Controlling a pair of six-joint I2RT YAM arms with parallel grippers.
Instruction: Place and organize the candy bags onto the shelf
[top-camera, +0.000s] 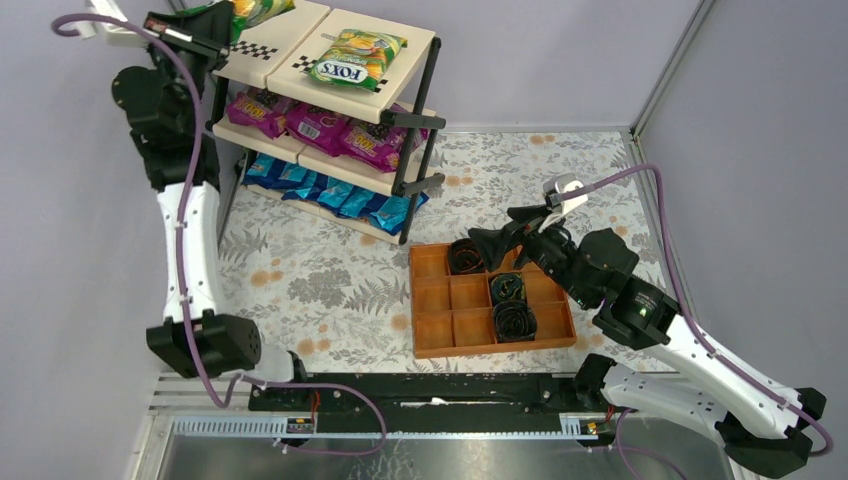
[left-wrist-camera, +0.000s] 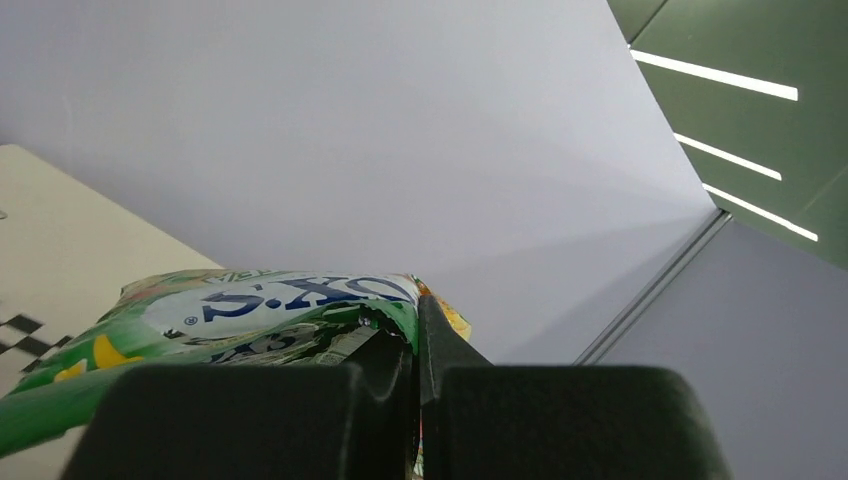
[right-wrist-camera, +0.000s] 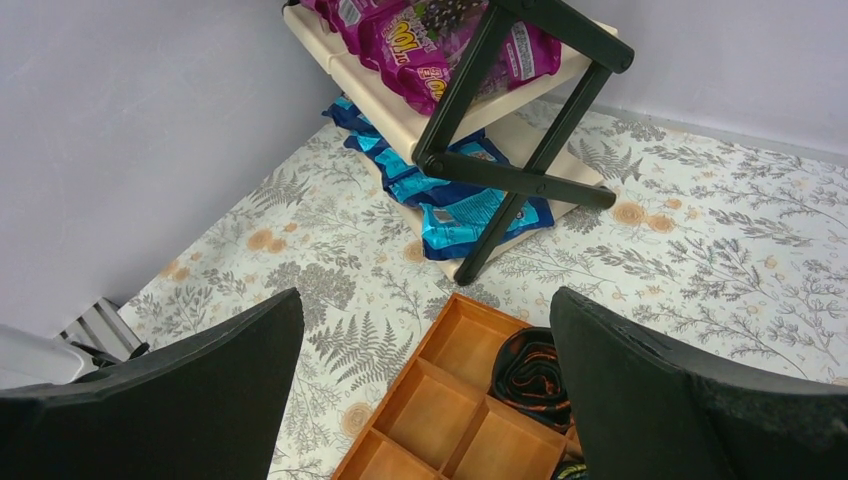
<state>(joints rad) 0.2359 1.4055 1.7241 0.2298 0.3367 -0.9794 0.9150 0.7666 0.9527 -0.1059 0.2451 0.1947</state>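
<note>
Up top, left jaws pinching green candy bag (left-wrist-camera: 250, 310) at shelf (top-camera: 290, 35); right jaws spread wide — above tray (top-camera: 432, 297)

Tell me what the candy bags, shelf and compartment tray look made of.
Candy bags: thin plastic film, glossy, going by the crinkles and glare.
Shelf: cream panels look like matte moulded plastic. Its posts are black tube, metal or plastic unclear.
Tray: orange-brown and matte, probably wood or fibreboard, but I can't confirm.

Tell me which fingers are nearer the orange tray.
Right. Its open fingers hover at the tray's far edge; the left fingers, shut on a green candy bag, are at the shelf's top tier.
</note>
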